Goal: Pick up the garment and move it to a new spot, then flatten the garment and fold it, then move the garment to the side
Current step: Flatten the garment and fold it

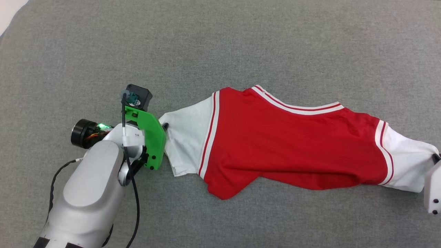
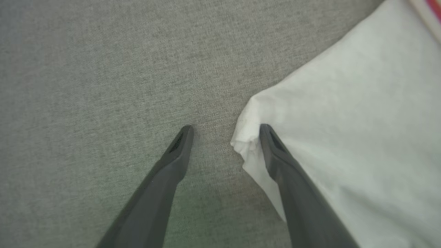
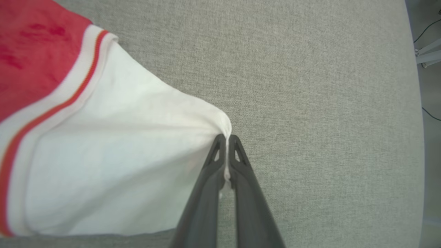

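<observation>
On the grey cloth-covered surface point(image 1: 220, 41), centre to right edge of the head view: the garment point(image 1: 293, 144), a red jersey tee, lies pulled out lengthwise left to right; plain red side up; neckline trim point(image 1: 299, 108), white with a red stripe, runs along the far edge; near hem is uneven, with a red corner point(image 1: 224, 194) sagging toward the near side, left of centre; creases run across the red body toward the right.

Left sleeve point(image 1: 186, 141): white, flat on the surface, red-and-white stripe band where it meets the body; its cuff corner sits right at the left gripper point(image 2: 224, 129); jaws wide apart, nothing clamped. In the left wrist view one finger point(image 2: 172, 162) is over bare grey cloth; the other finger point(image 2: 293, 186) overlaps the sleeve edge; the crumpled cuff corner sits in the gap, close to that finger; can't tell whether it touches the fabric. In the head view the fingers are mostly hidden under the green bracket point(image 1: 151, 137); black camera block point(image 1: 137, 96) at its far end; black cable point(image 1: 132, 193) trails along the pale forearm point(image 1: 89, 193).

Right sleeve point(image 3: 113, 155): white, drawn to a point at the right gripper point(image 3: 227, 137); fingers pressed together with a thin fold of the cuff pinched between them; in the head view that gripper's pale housing sits at the right edge, sleeve end meeting it.

Right wrist view: the surface's rounded edge is at the right; floor point(image 3: 430, 103) and a thin cable lie beyond.
</observation>
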### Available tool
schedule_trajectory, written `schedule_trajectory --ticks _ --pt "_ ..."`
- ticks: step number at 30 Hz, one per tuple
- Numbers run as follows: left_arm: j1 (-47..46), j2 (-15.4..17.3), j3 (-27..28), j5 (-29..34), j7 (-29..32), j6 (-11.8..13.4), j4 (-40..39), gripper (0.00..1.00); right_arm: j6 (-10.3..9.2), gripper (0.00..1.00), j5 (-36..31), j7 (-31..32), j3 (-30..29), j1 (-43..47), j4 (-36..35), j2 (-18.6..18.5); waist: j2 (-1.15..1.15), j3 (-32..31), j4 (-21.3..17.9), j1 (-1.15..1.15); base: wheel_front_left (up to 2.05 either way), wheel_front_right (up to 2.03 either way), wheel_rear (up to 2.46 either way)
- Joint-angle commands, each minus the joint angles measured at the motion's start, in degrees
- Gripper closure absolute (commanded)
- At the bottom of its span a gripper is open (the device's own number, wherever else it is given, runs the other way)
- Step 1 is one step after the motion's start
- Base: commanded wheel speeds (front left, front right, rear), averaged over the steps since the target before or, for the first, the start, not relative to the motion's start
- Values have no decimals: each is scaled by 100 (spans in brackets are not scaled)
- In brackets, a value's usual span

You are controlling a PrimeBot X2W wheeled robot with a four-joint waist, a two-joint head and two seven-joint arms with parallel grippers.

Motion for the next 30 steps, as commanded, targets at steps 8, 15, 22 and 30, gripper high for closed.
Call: schedule_trajectory --ticks 8,15,22,30 --pt "267 -56 -513 -158 390 -129 261 100 -9 100 -1 -6 2 -135 -44 -16 64 -129 33 0 0 0 0" --pt "199 63 -210 -90 -630 127 70 100 -9 100 49 -188 80 -173 43 -105 64 -494 91 0 0 0 0" --pt "168 460 166 -24 -1465 312 -522 100 -9 100 118 -532 208 -498 34 -528 64 -1079 124 0 0 0 0" --pt "300 976 553 33 -1805 545 -1717 100 -9 100 387 -759 412 -989 -87 -1159 64 -1708 120 0 0 0 0"
